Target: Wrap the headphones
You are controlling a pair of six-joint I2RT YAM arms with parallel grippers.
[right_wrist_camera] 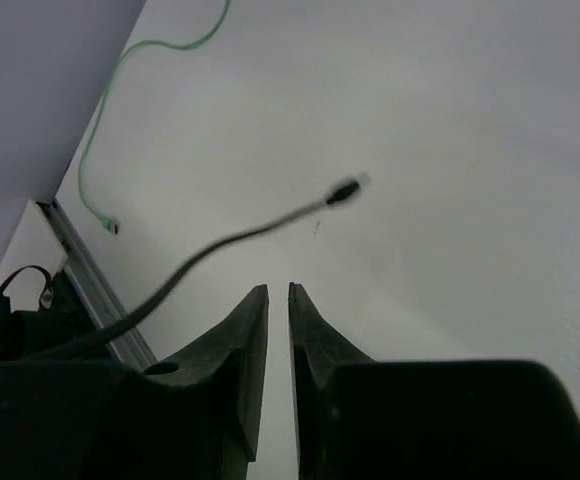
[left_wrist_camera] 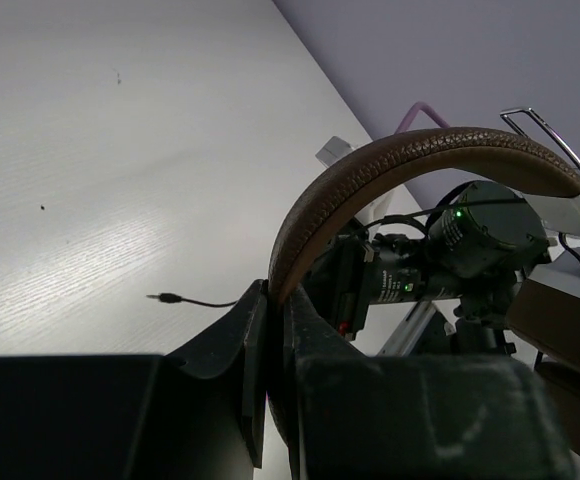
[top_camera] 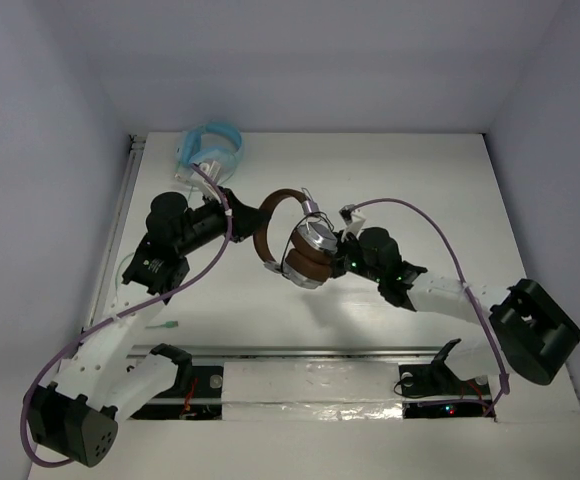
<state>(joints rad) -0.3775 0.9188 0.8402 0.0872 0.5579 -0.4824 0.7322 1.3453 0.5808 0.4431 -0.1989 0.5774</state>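
Observation:
The headphones (top_camera: 305,252) are held up over the table's middle, with the brown headband (top_camera: 267,222) on the left and a silver earcup with a brown pad on the right. My left gripper (top_camera: 244,213) is shut on the headband; in the left wrist view (left_wrist_camera: 275,297) the brown leather band (left_wrist_camera: 370,175) arches up from between the fingers. The thin black cable's plug (left_wrist_camera: 170,297) hangs over the table. My right gripper (top_camera: 342,256) is right beside the earcup. In its wrist view (right_wrist_camera: 278,290) the fingers stand a hair apart with nothing between them. The blurred black cable and plug (right_wrist_camera: 344,191) hang in front.
Light blue headphones (top_camera: 210,150) lie at the back left, and their green cable (right_wrist_camera: 120,70) trails along the table's left side to a plug (top_camera: 165,327). A metal rail (top_camera: 300,352) runs along the near edge. White walls close in the table on three sides.

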